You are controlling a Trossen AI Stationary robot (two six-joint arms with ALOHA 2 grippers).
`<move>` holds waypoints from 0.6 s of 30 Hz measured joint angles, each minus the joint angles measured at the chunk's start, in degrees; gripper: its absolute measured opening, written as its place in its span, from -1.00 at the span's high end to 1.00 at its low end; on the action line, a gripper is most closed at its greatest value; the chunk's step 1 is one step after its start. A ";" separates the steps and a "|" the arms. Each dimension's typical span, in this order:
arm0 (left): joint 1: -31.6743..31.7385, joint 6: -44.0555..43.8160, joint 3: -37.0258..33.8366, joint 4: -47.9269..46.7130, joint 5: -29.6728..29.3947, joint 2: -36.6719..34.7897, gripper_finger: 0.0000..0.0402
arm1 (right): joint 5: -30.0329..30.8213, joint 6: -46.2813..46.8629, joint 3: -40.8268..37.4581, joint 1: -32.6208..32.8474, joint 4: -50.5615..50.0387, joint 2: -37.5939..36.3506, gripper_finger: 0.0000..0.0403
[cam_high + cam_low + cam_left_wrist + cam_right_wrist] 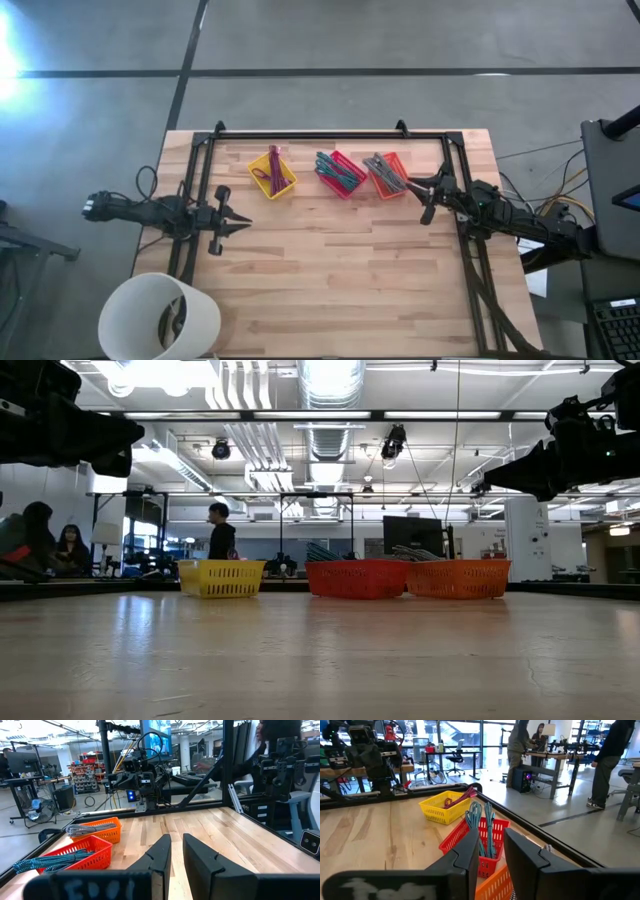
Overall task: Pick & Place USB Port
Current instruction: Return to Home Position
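Three small baskets stand in a row near the table's far edge. The yellow basket (272, 173) (444, 806) holds dark red cables, the red basket (341, 173) (481, 845) teal cables, and the orange basket (388, 175) (98, 829) grey cables. My left gripper (243, 228) (176, 838) hovers above the table's left side and points right. It is empty, with a narrow gap between its fingers. My right gripper (424, 197) (491, 831) hovers just right of the orange basket and points left. It is also empty and slightly open.
A white bucket (160, 315) stands at the table's near left corner. A black metal frame (330, 134) runs along the far edge and down both sides. The bare wooden tabletop (330, 270) stretches between the arms and toward the near edge. People (220, 530) show in the room beyond.
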 joint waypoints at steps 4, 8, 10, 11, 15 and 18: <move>-0.02 0.00 0.00 0.00 0.02 0.00 0.72 | 0.00 -0.02 0.00 0.00 0.00 -0.01 0.56; -0.01 -0.02 0.00 0.00 0.02 0.02 0.72 | 0.00 -0.05 0.00 -0.02 0.00 0.00 0.59; -0.01 -0.01 0.00 0.00 0.02 0.02 0.72 | 0.00 -0.03 0.00 -0.02 0.00 -0.01 0.62; 0.01 0.00 0.00 0.00 0.02 0.01 0.72 | 0.02 -0.11 0.00 0.00 0.00 -0.01 0.62; -0.02 0.00 0.00 0.00 0.01 0.01 0.72 | 0.02 -0.07 0.00 -0.01 0.00 -0.01 0.66; 0.00 -0.01 0.00 0.00 0.00 0.01 0.72 | 0.01 -0.02 0.00 0.00 0.00 -0.01 0.66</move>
